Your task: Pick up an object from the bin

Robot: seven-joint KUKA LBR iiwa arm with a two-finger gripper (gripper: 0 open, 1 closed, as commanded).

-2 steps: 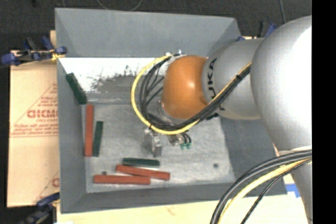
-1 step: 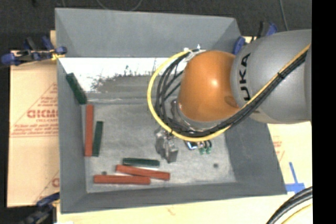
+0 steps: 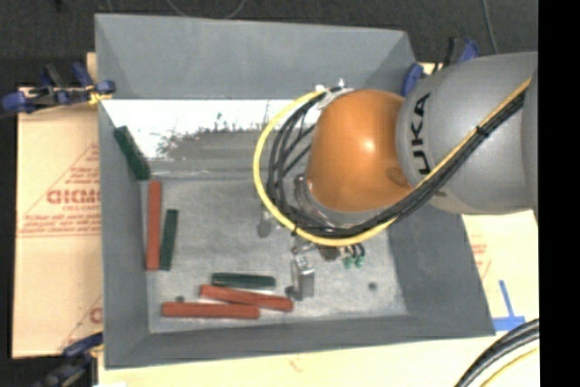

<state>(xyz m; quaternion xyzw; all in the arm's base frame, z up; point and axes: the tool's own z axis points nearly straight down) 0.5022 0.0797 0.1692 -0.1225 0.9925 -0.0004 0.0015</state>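
Red and dark green sticks are lying across the floor of the grey metal bin [image 3: 254,68], all of them to the left of the end effector [image 3: 304,278]. Farthest to its left, a dark green stick [image 3: 131,152] is lying by the bin's wall. Nearer, a red stick [image 3: 154,224] is running front to back with a shorter dark green stick [image 3: 169,237] just beside it.

Closer still, three sticks are lying crosswise: a long red stick [image 3: 210,311] at the front, an angled red stick [image 3: 246,298] behind it, and a dark green stick [image 3: 242,281] behind that. The angled red stick's right end is sitting just beside the end effector, to its front-left. Its long axis is running away to the left, so any grasp would likely be calling for a short shift leftward and a closing across that axis.

The end effector is hanging low under the orange cover [image 3: 358,149]; I cannot tell whether it is spread or pressed together. Small green-tipped fittings are attached to it at its right
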